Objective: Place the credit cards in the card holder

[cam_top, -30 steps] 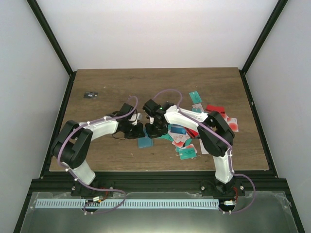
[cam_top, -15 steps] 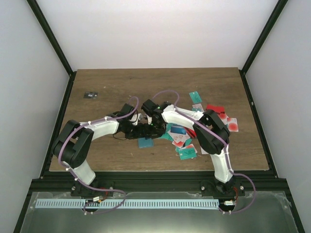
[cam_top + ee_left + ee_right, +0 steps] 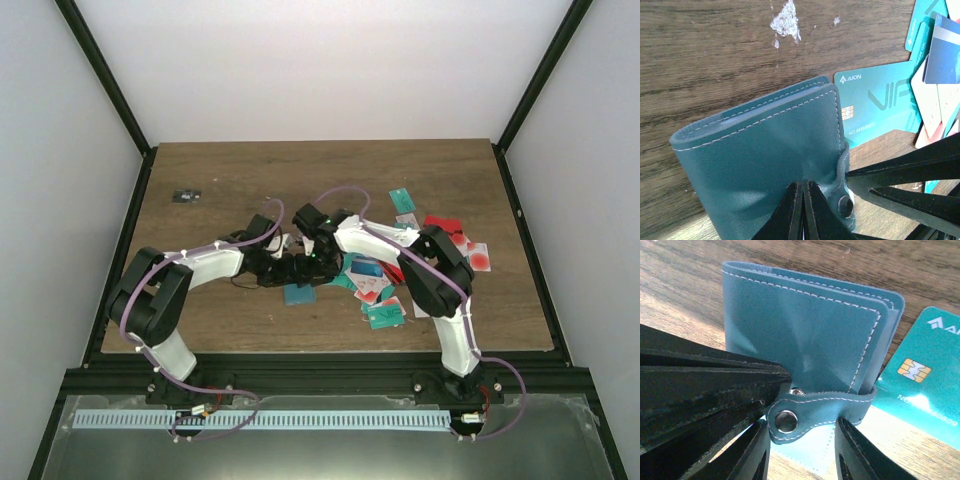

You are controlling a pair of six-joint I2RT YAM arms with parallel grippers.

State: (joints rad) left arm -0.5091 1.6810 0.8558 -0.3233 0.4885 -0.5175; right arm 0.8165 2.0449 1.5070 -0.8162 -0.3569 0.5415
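The card holder lies near the middle of the table, folded shut, its strap wrapped round the open edge with the snap unfastened. The left claw has its fingers almost together, pinched on the near edge of the card holder's cover. The right claw meets it from the right, its fingers apart with their tips at the strap; whether they press it cannot be told. A teal card with a chip lies flat against the card holder's right side. The other credit cards are scattered and overlapping further right, red, white and blue among them. A small dark object sits at the far left, well apart
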